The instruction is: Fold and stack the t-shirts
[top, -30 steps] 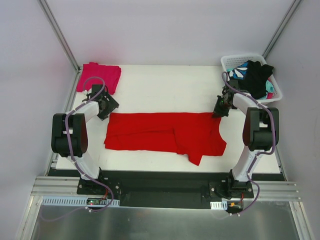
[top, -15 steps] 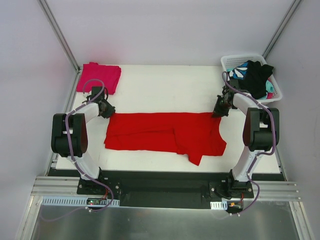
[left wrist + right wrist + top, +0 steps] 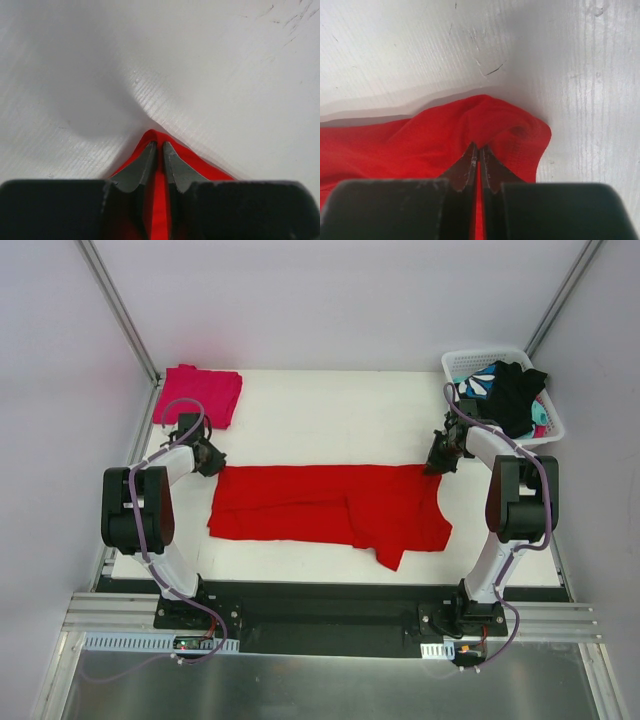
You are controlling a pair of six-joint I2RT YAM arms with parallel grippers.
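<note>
Red t-shirt is lying spread on the counter; left fingers and right fingers are clamping its far corners.

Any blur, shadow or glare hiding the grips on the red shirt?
Left wrist: fingers sharp on the red shirt, housing blurred, soft shadow on the table. Right wrist: cloth weave crisp, thin shadow along its edge. Top external: even light, no glare, grips tiny.

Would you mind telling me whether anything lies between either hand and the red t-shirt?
Nothing visible does. The left hand is shut on the far left corner of the red t-shirt, and the right hand on its far right corner, with cloth directly between the fingers.
</note>
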